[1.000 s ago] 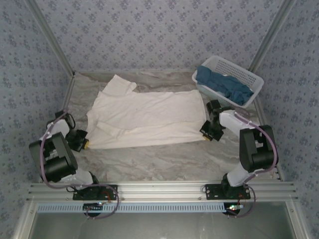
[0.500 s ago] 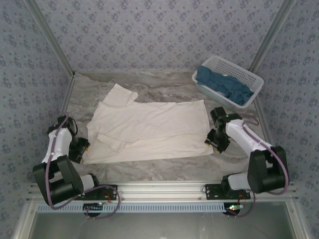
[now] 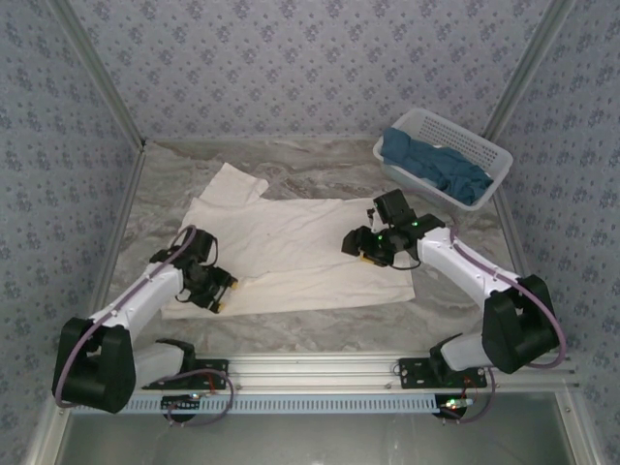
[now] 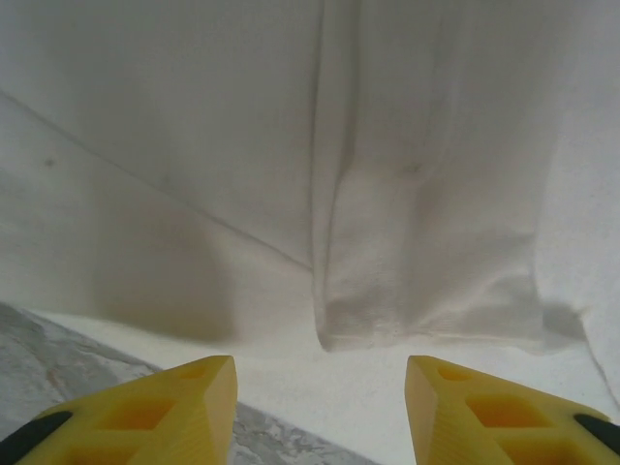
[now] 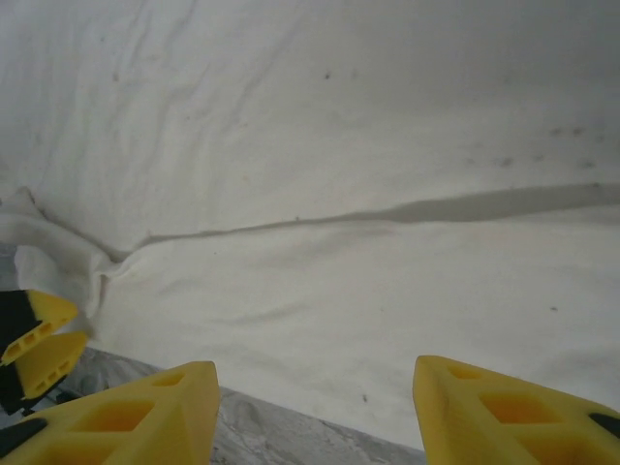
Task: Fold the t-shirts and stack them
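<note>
Both grippers are spread with nothing in them: left gripper (image 3: pixel 221 293) over the cream shirt (image 3: pixel 291 242) near its front-left hem, right gripper (image 3: pixel 360 250) over its right half. The shirt lies flat on the table (image 3: pixel 291 327), teal shirts (image 3: pixel 436 167) sit in the basket (image 3: pixel 487 147). My worry: pinching only one layer, or uneven grabs, would probably skew the fold.

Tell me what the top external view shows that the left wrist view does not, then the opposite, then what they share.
Top external, not left wrist: the white lattice basket holding the dark teal-blue t-shirts, and the right gripper over the cream-white t-shirt. Left wrist, not top external: a folded flap of that shirt with its hem close up, and nothing between the open jaws. Shared: the left gripper, the cream-white t-shirt and the marbled table.
</note>
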Tool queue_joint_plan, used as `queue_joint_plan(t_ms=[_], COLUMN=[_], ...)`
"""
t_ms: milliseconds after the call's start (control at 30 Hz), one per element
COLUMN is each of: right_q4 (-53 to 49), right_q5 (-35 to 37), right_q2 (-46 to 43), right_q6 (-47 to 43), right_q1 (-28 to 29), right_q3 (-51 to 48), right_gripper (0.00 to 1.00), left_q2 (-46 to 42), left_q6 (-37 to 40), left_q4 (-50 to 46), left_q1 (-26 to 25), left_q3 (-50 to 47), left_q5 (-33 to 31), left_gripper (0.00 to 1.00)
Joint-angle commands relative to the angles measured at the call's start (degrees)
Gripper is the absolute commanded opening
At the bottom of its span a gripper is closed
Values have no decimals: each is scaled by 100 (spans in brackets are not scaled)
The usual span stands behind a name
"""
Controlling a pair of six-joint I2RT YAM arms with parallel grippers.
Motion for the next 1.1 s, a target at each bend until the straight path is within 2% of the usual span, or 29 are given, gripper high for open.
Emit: queue_joint_plan(t_ms=[0, 233, 533, 633, 700, 900, 1067], right_q4=[291, 213, 160, 138, 130, 428, 1089], right_q5=[-239, -254, -219, -220, -220, -425, -1015], right_q2=[13, -28, -128, -141, -159, -109, 4], right_q6=[-5, -39, 56, 66, 47, 95, 228], right_q1=[31, 37, 5, 0, 1, -21, 37], right_q3=[-79, -109, -192, -194, -215, -277, -366], right_gripper=[56, 54, 49, 49, 50, 53, 56], left_q2=[-17, 304, 501, 481, 348, -119, 53], left_q6=[-937, -961, -678, -588, -635, -1361, -1721], left_q4=[479, 775, 444, -309, -569, 0, 498], left_q1=[-40, -40, -40, -64, -75, -79, -81], left_q3=[-58, -7, 402, 620, 562, -110, -183], left_q5=[96, -37, -214, -331, -321, -64, 4], left_gripper=[44, 34, 0, 3, 17, 41, 43])
